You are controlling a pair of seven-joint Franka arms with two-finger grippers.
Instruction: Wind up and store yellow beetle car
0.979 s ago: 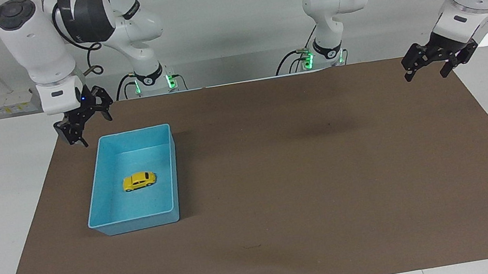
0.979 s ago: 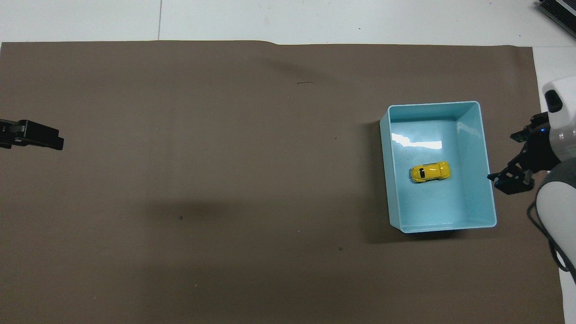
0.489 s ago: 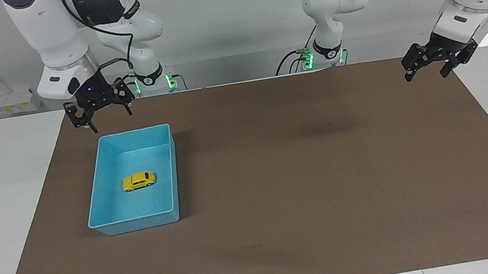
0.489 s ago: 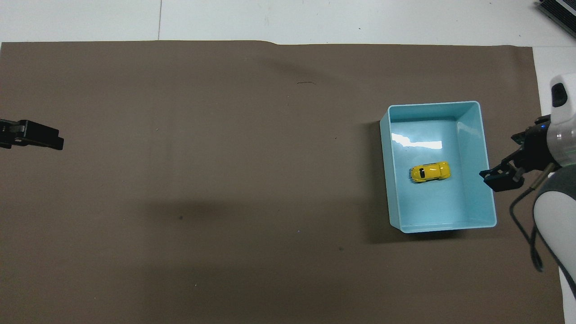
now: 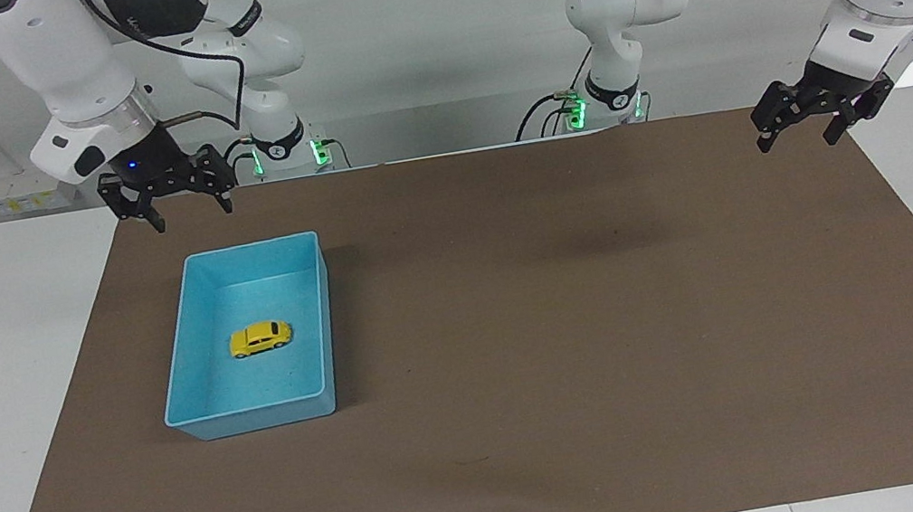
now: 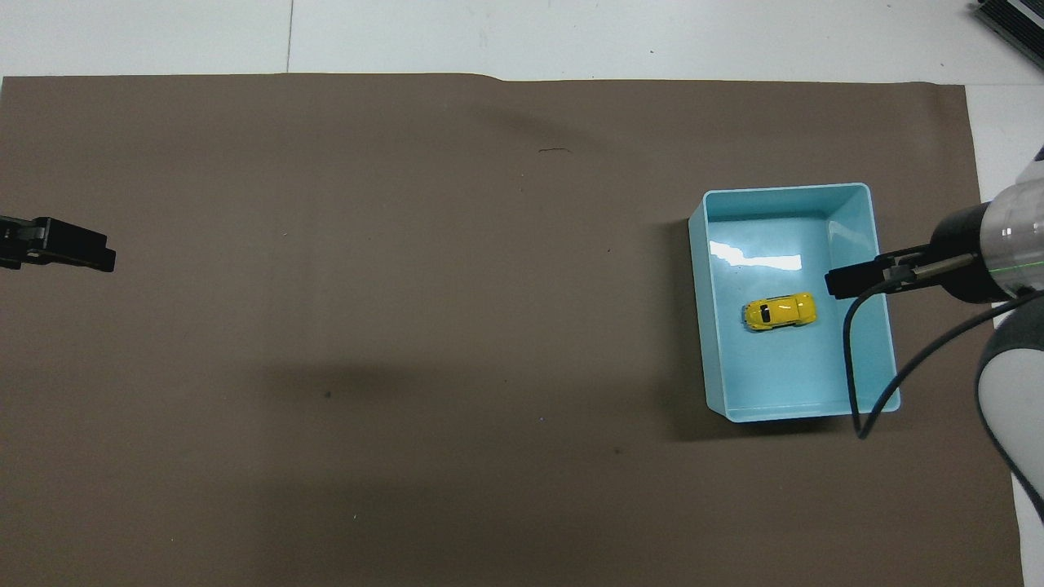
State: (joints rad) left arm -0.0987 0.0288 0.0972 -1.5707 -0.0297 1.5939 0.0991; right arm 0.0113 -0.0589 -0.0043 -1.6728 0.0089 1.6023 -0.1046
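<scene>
Yellow beetle car: resting inside shallow blue plastic bin.
Right gripper: open, empty; should withdraw straight up.
Left gripper: open, empty, waiting.

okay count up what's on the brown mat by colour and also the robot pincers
Yellow: 1, the yellow beetle car
Blue: 1, the bin holding it
Black pincers: 2, right pincer and left pincer, both open and raised
Total: 4

Bright, even light from above; both views sharp.
A white glare patch sits on the bin floor, and soft, faint shadows lie on the brown mat.
</scene>
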